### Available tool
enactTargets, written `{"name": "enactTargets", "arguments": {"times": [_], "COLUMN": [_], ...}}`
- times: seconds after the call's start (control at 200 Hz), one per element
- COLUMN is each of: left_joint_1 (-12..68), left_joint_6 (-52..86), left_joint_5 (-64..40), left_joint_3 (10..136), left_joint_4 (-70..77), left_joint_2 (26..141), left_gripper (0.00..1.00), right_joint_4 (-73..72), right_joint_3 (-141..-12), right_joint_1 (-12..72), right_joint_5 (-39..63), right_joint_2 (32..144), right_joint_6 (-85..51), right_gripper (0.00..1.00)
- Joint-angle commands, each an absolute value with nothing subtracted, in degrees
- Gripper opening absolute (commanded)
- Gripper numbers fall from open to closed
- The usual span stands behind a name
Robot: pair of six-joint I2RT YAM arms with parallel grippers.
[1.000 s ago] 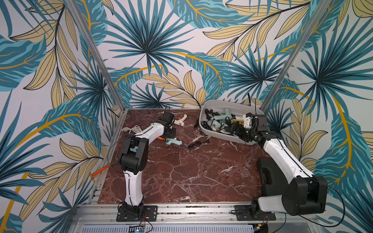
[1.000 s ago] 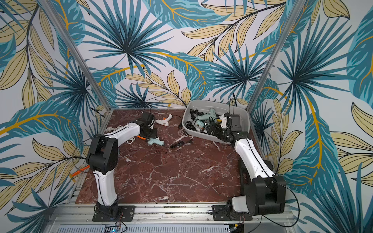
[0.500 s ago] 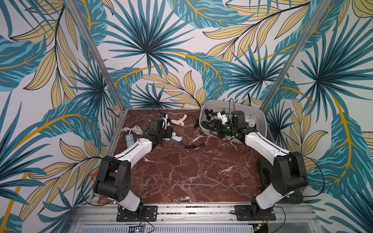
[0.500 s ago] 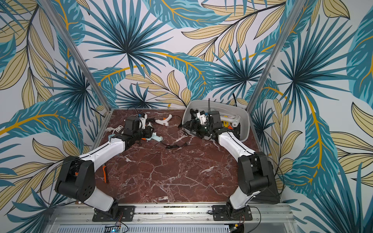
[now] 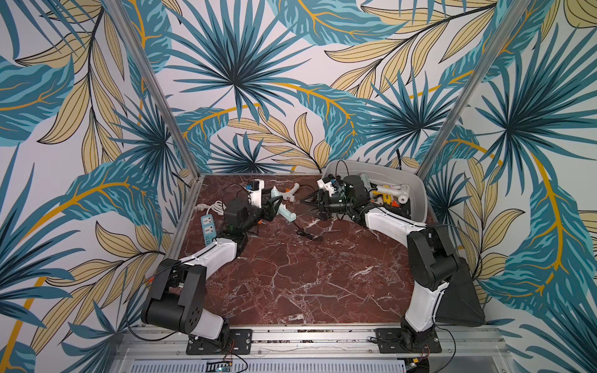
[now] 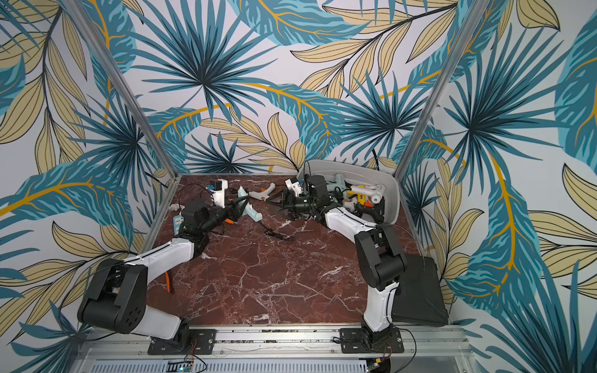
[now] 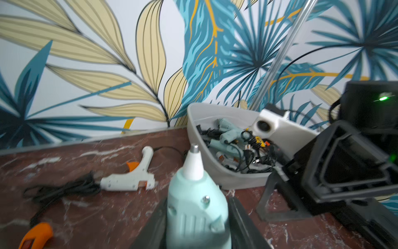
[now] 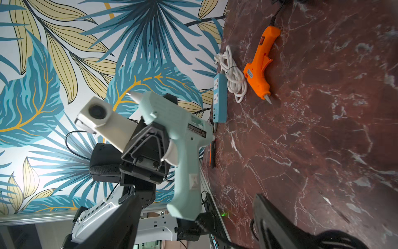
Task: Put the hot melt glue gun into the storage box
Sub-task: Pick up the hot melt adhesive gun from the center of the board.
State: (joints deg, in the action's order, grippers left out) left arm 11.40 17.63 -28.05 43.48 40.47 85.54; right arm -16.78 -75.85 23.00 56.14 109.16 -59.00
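Holding the mint-green hot melt glue gun by its body, the left tool has both fingers closed tight on its two sides. The gun is up off the bench, with the nozzle toward the back wall and the handle reaching toward the right arm. One second before, this gun lay on the bench at the left tool.

At that time the right tool was over the storage box. Now it has come out over the bench, just beside the box's left end, and it points at the left tool. Its jaws stand wide apart and hold nothing. In the right wrist view the end of the gun's handle is in front of the gap, and I see no touching.

So the gun is outside the box, between the two arms. The box stands in the back right corner and holds other glue guns and cables. A white glue gun lies at the back of the bench, in the same place as before. An orange glue gun and a blue power strip lie near the left edge.
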Motion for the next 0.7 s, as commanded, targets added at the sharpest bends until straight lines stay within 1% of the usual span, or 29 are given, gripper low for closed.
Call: {"name": "enactTargets", "arguments": {"times": [0.0,0.225,0.326,0.461,0.696], "left_joint_1": [10.61,10.45,10.25,9.97,9.12], "left_joint_6": [20.23,19.93,19.72,20.03,20.56], "left_joint_5": [-36.05,-40.52,-41.38,-41.79,-41.48], "left_joint_3": [43.92,44.65,44.65,44.95,45.78], "left_joint_4": [53.17,57.45,59.49,61.84,63.3], "left_joint_2": [86.74,89.11,89.81,90.82,92.44], "left_gripper": [0.0,0.0,0.0,0.0,0.0], "right_joint_4": [-21.62,-25.92,-27.41,-27.34,-27.6], "right_joint_3": [-77.86,-78.64,-78.57,-78.34,-77.04], "right_joint_1": [24.15,26.29,27.04,27.65,28.24], "right_joint_5": [60.55,63.43,63.96,64.21,64.5], "right_joint_2": [110.7,112.31,112.54,112.41,111.62], "right_joint_6": [-62.65,-66.81,-68.45,-68.6,-68.69], "right_gripper": [0.83,0.76,0.7,0.66,0.65]}}
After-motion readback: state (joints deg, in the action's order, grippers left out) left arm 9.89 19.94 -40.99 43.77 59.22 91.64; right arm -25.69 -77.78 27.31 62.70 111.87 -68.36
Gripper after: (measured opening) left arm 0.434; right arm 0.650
